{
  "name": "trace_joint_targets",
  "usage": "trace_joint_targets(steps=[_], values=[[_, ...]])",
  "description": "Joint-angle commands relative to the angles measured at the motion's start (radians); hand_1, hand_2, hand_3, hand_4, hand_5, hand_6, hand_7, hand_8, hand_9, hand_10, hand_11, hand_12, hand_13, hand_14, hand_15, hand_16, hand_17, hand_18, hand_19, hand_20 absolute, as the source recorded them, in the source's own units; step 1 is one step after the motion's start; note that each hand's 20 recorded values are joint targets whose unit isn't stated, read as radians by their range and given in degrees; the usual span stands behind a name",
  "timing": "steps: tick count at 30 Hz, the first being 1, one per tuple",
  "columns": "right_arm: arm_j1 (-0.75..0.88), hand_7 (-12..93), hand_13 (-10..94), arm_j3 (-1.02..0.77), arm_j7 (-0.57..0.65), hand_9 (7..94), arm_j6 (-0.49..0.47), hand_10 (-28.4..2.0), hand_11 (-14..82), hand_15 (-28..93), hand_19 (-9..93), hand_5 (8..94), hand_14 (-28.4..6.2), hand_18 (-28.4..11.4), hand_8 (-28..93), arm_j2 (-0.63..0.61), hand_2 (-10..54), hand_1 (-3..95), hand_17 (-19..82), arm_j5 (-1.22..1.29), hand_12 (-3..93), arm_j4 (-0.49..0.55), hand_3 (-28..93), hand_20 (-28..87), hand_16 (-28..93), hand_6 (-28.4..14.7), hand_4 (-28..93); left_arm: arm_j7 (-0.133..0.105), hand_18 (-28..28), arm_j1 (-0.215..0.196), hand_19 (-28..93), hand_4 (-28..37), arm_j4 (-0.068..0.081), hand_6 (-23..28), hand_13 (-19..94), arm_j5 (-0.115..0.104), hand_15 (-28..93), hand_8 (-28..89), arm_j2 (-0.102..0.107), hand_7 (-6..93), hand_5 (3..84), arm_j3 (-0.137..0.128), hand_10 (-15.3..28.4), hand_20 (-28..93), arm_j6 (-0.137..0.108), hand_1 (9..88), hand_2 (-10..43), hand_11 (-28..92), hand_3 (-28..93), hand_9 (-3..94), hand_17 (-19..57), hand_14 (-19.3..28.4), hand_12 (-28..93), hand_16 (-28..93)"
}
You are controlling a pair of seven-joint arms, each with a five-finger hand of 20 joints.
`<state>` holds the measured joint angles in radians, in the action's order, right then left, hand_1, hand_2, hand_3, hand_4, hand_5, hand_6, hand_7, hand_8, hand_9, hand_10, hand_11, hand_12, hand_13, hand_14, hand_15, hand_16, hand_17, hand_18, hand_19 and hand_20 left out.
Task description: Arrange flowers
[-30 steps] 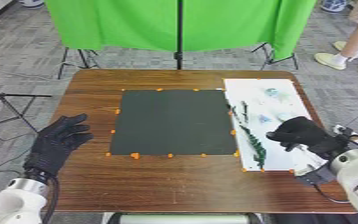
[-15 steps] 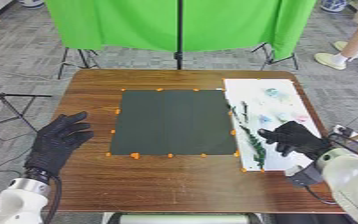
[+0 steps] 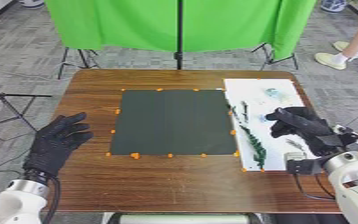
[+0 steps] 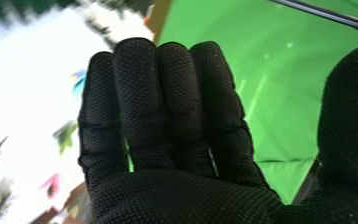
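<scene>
Lying on white sheet (image 3: pixel 246 90), green leafy sprig (image 3: pixel 257 150), near, apart from open, straight fingers (image 3: pixel 286 117) of right hand (image 3: pixel 305 125)

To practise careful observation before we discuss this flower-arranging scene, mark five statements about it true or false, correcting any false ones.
1. The dark mat lies left of the white sheet. True.
2. The longest green stem lies on the dark mat. False: that green stem lies on the white sheet.
3. The right hand is over the white sheet. True.
4. The left hand is curled round a flower. False: the left hand, at the left edge of the table, holds nothing.
5. The cloth beyond the table is red. False: the cloth is green.
</scene>
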<state>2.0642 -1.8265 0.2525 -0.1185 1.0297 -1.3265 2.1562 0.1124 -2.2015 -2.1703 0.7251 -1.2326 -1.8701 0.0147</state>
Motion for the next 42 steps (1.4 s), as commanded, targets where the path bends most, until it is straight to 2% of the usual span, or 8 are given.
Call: trace_joint_targets(steps=[1,4,7,10,13,21,27,42], values=[[-0.046,38,58,0.084,0.141,60.8,-0.059,-13.3,49.1,62,67,58.5,-12.3,-19.1,-18,-0.058,-9.5,31.0,22,-0.56,26.0,0.006,57,27,21,-2.7,-28,0.011,24.6,-0.005,66,-28.3,0.005,7.3,36,0.003,69,-13,-0.003,30.4,45.2,0.0,17.1,0,-0.008,28.6,7.5,46,72,42.0,-2.4,20.8,19,-6],[-0.043,38,59,0.111,0.157,62.0,-0.106,-12.8,50.0,62,68,59.9,-11.9,-19.0,-18,-0.089,-9.5,30.3,23,-0.786,26.7,-0.011,57,27,21,-2.4,-28,0.01,24.6,-0.006,66,-28.3,0.006,7.3,36,0.003,69,-13,0.0,30.5,45.1,0.001,17.2,0,-0.01,28.6,7.5,46,72,42.0,-2.4,20.8,19,-6],[-0.052,40,61,0.111,0.224,63.4,-0.115,-12.3,51.6,63,68,61.2,-11.3,-18.5,-18,-0.098,-9.5,31.0,23,-0.695,27.6,-0.013,55,27,22,-1.6,-28,0.006,24.6,-0.005,66,-28.3,0.007,7.3,36,0.002,69,-13,0.004,30.5,45.1,0.001,17.3,0,-0.01,28.6,7.5,46,72,41.9,-2.4,20.9,19,-6],[-0.058,41,62,0.152,0.243,64.9,-0.103,-12.7,53.9,67,68,63.9,-12.3,-18.3,-18,-0.127,-9.5,28.4,24,-0.806,29.1,-0.032,58,27,24,-1.5,-28,0.007,24.6,-0.008,66,-28.3,0.003,7.3,36,0.015,69,-13,0.004,30.5,45.1,0.001,17.2,0,-0.009,28.6,7.5,46,72,42.0,-2.4,20.9,19,-6],[-0.05,43,64,0.18,0.264,67.3,-0.086,-12.2,57.0,71,69,67.4,-12.0,-18.2,-18,-0.151,-9.5,25.7,24,-0.884,31.7,-0.033,59,27,27,-0.6,-28,0.006,24.6,-0.011,66,-28.3,0.003,7.3,36,0.013,69,-13,0.004,30.5,45.1,0.002,17.2,0,-0.006,28.7,7.6,46,72,42.0,-2.4,20.9,19,-6],[-0.07,49,69,0.217,0.296,76.5,-0.249,-11.9,63.3,79,72,75.0,-12.8,-18.0,-18,-0.205,-9.5,27.3,27,-0.815,37.6,-0.036,51,29,33,0.3,-28,0.005,24.5,-0.01,66,-28.3,0.003,7.3,36,0.012,69,-13,0.009,30.4,45.1,0.002,17.2,0,-0.004,28.6,7.6,46,72,42.0,-2.5,20.9,19,-6],[-0.063,50,73,0.227,0.28,79.7,-0.25,-11.8,64.7,81,75,78.7,-12.8,-18.4,-17,-0.205,-9.5,27.8,29,-0.771,38.9,-0.029,48,29,35,0.4,-28,0.005,24.6,-0.006,66,-28.3,0.006,7.3,36,0.013,69,-13,0.01,30.5,45.1,0.006,17.3,0,-0.001,28.7,7.6,46,72,42.0,-2.5,20.9,19,-6],[-0.139,49,73,0.317,0.278,79.6,-0.265,-11.8,64.5,81,76,78.6,-12.7,-18.4,-16,-0.187,-9.5,28.0,29,-0.755,39.7,-0.075,48,27,35,0.4,-28,0.006,24.5,0.002,66,-28.3,0.01,7.3,36,0.012,70,-13,0.017,30.6,45.2,0.01,17.2,0,-0.006,28.7,7.6,46,72,42.1,-2.5,20.9,19,-6]])
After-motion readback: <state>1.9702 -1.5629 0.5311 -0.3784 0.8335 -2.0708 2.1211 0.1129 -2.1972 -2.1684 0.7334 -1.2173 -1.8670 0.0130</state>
